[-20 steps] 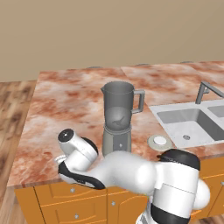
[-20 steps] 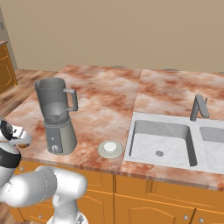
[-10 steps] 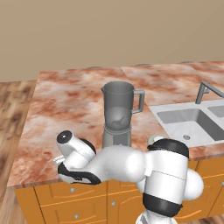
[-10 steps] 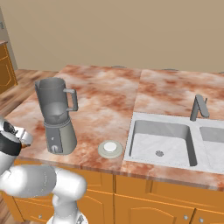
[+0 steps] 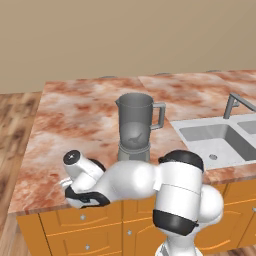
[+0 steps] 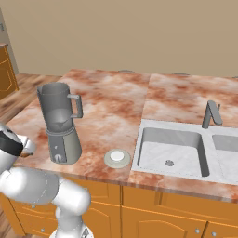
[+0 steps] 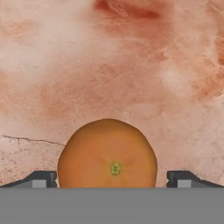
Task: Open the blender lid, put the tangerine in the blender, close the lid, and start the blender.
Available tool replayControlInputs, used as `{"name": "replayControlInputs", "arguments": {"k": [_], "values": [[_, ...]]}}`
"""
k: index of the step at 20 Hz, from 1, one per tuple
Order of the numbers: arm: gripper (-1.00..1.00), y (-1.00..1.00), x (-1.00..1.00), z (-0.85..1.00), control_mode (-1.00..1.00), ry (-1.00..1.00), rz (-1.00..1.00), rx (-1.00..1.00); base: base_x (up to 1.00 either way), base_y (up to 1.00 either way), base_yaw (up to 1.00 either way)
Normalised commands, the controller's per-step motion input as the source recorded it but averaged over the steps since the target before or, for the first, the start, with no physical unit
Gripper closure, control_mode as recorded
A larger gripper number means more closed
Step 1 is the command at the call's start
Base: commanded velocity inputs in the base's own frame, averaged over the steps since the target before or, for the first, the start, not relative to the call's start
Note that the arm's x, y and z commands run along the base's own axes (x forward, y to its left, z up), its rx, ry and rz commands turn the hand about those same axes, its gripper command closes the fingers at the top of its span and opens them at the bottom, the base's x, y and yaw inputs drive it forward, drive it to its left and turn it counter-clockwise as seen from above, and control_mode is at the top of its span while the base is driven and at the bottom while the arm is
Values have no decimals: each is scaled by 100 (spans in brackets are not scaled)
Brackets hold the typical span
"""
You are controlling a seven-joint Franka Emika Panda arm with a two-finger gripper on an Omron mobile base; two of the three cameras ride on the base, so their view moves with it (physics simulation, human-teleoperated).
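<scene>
The blender lid (image 6: 117, 157) is already off — it lies flat on the worktop (image 6: 116, 107) just beside the blender (image 6: 60, 123), whose jar stands open. The tangerine (image 7: 107, 154) is not yet in: it sits on the marbled stone between the fingertips (image 7: 41, 178) of the tool (image 7: 112, 180), jaws spread wide on either side, no contact visible. Left, by my reading: grasp, drop it in the jar, refit the lid, turn the knob. Reddish marble top over orange cabinets, a white marble-look sink (image 6: 172, 146) with faucet at right, beige wall, wood floor
</scene>
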Motion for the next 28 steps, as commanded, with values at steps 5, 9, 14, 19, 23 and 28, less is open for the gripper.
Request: {"name": "replayControlInputs", "arguments": {"k": [5,9,14,19,23,28], "values": [[-100,1,4,-14,-100,0,0,0,0,0,0],[100,0,0,-35,-100,0,0,0,0,0,0],[100,0,-1,-5,-100,-5,0,1,0,0,0],[100,0,-51,81,-100,-25,1,0,0,0,0],[100,0,-60,100,-100,-23,1,0,0,0,0],[100,-19,-32,100,-100,-18,0,0,0,0,0]]}}
